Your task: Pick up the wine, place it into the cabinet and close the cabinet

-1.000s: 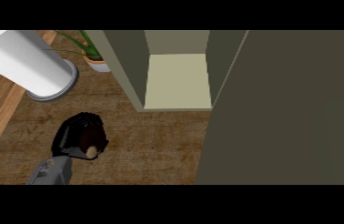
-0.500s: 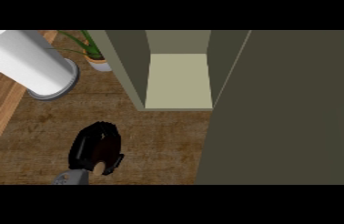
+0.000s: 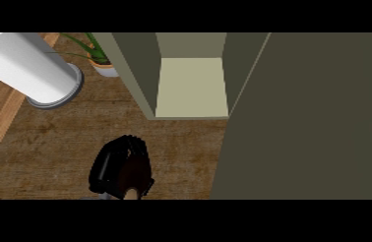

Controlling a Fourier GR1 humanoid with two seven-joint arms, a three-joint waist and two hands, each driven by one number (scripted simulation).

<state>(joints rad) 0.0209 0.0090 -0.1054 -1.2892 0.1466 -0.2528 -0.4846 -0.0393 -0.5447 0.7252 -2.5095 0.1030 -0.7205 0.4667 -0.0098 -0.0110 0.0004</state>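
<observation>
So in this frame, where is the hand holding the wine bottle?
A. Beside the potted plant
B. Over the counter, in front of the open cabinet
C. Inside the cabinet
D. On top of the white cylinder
B: the left hand, curled round the dark wine bottle, sits over the wooden counter, short of the open cabinet.

Cabinet (image 3: 193, 83) opening: open toward the worktop (image 3: 58, 137).
Right: open door (image 3: 298, 118) blocks.
Far left corner: white cylinder (image 3: 36, 69), plant (image 3: 94, 54).

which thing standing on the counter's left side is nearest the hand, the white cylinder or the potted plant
The white cylinder: it stands closer to the left hand. The potted plant sits farther back, beside the cabinet.
</observation>
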